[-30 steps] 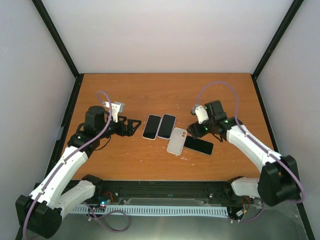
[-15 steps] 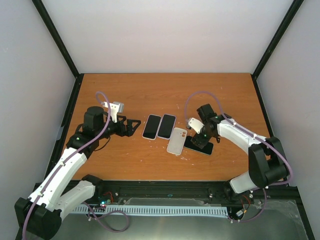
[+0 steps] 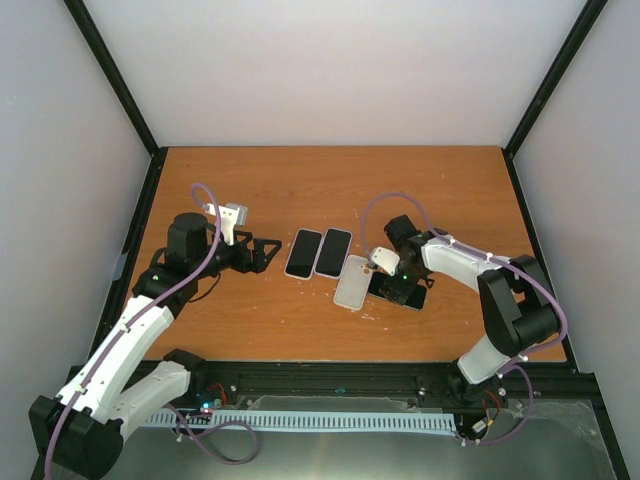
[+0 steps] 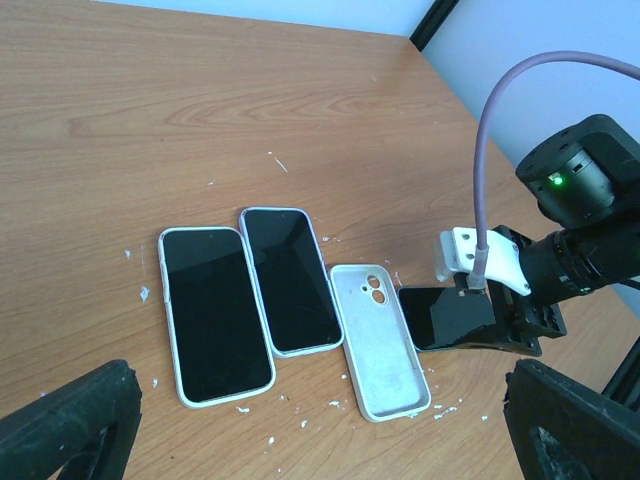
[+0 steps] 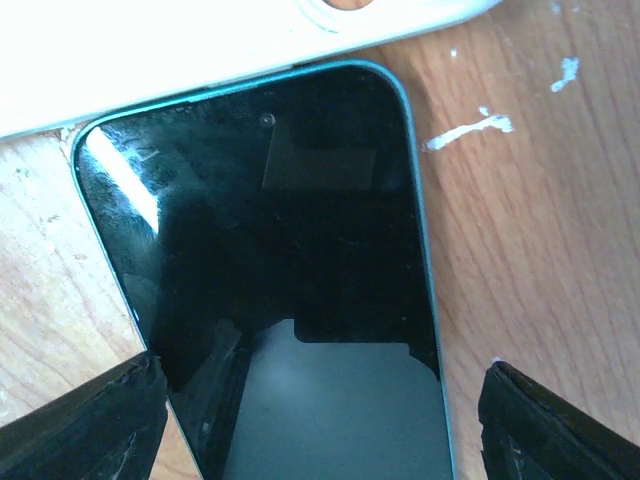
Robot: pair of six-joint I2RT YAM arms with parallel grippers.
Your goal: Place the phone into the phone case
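With the right gripper [image 5: 320, 425] spread wide astride the phone [image 5: 270, 270], which lies on the desk [image 3: 300, 190] just beside the empty case [image 3: 353, 283], you are at the grasp step: close on the phone's long edges, then lift it over the case.

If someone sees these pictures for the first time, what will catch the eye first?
First the right gripper, low over the dark phone right of centre, with its fingers open on either side of it. Next comes the empty white case lying beside that phone. Then there are two more phones side by side to its left, with the left gripper open and apart from them.
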